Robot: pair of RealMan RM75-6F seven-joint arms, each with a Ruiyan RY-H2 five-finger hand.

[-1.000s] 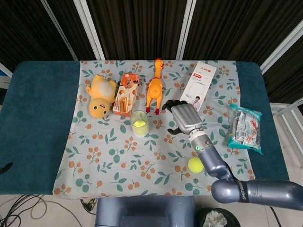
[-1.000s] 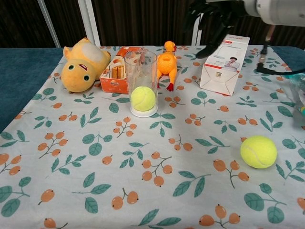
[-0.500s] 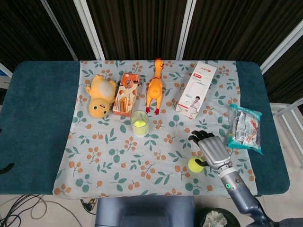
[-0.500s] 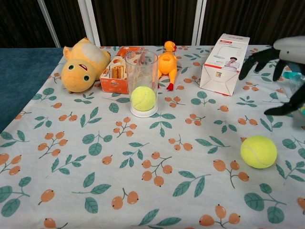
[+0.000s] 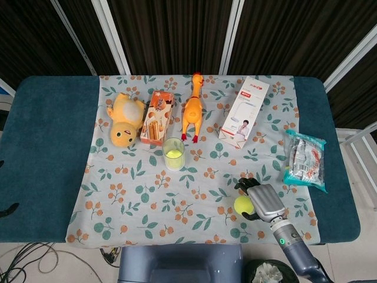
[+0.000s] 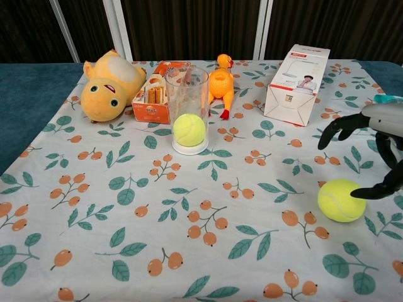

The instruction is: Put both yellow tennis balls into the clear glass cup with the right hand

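The clear glass cup (image 6: pixel 186 110) stands upright, its long axis vertical and its mouth pointing up, near the middle of the table (image 5: pixel 47 147), a little toward the far edge, just in front of the snack box (image 5: pixel 157 117). One yellow tennis ball (image 6: pixel 189 129) sits inside it at the bottom. The second tennis ball (image 6: pixel 341 199) lies on the floral cloth (image 6: pixel 126 214) toward the table's near right corner, well apart from the cup; being round, it points no particular way.

The right hand (image 5: pixel 266 200) hangs just beside and above this ball, on its right side, with the forearm (image 5: pixel 297 253) running off past the near edge. Its dark fingers (image 6: pixel 337 129) are spread apart and curved around the ball, holding nothing; whether any fingertip touches the ball cannot be told. The left hand just shows at the far left edge of the head view.
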